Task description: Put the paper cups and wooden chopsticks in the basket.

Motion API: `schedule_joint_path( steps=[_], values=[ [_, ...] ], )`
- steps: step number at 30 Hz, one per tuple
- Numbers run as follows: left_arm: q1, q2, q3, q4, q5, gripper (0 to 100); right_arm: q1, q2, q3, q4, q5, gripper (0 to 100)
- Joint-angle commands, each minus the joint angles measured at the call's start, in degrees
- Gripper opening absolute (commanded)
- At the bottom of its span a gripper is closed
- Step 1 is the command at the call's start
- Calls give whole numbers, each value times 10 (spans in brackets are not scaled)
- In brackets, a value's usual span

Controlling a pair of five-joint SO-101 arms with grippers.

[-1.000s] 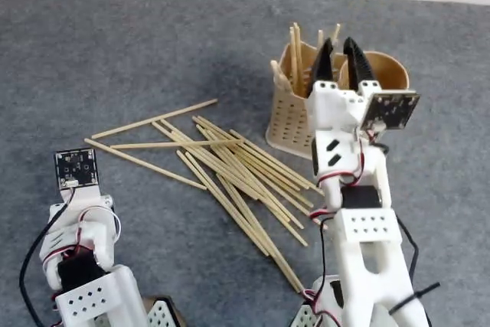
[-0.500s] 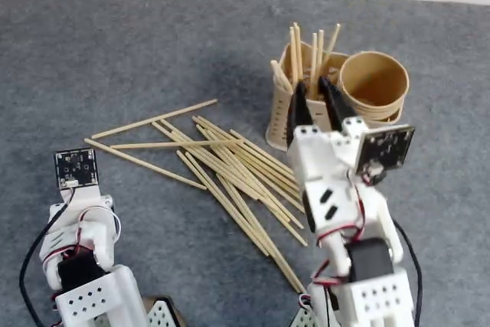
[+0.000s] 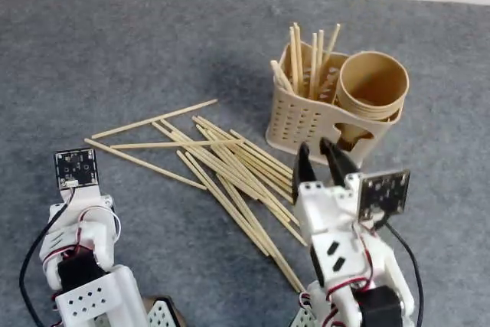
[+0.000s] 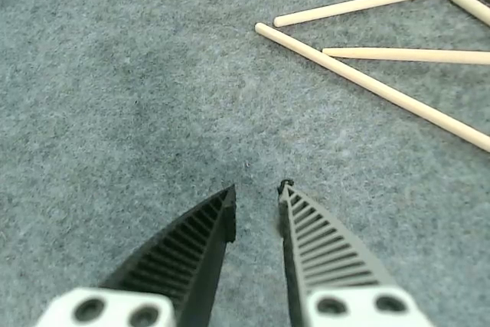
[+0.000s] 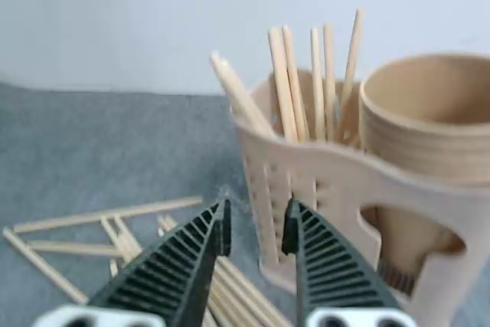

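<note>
My right gripper (image 3: 314, 145) sits at lower right of the high view, jaws slightly apart and empty. My left gripper (image 4: 257, 188) is likewise narrowly parted, over bare carpet (image 4: 115, 74). The basket (image 3: 306, 124) stands upper right, holding one nested cup stack (image 3: 373, 82) (rims too close to count) and about six upright chopsticks (image 3: 310, 55). Roughly twenty loose chopsticks (image 3: 230, 166) fan across the centre. They look light, stiff and apt to roll, so I'd pinch one mid-length.

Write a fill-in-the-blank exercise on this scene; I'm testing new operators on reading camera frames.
1. The basket holds a stack of paper ____.
2. Most wooden chopsticks lie ____ the basket, on the grey surface.
3. The right hand, near the basket, grips ____.
Missing words: cups; outside; nothing.
</note>
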Motion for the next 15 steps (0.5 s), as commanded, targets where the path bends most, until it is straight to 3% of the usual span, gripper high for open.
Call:
schedule_joint_path(
  steps=[1,8,15],
  values=[
    [10,-5,-18,-7,-3,110,-3,-1,12,44,-2,123],
    [8,0,-78,-5,-50,167,-4,-9,68,96,-4,123],
    [14,4,-210,66,-109,168,22,-10,138,113,-4,123]
  ],
)
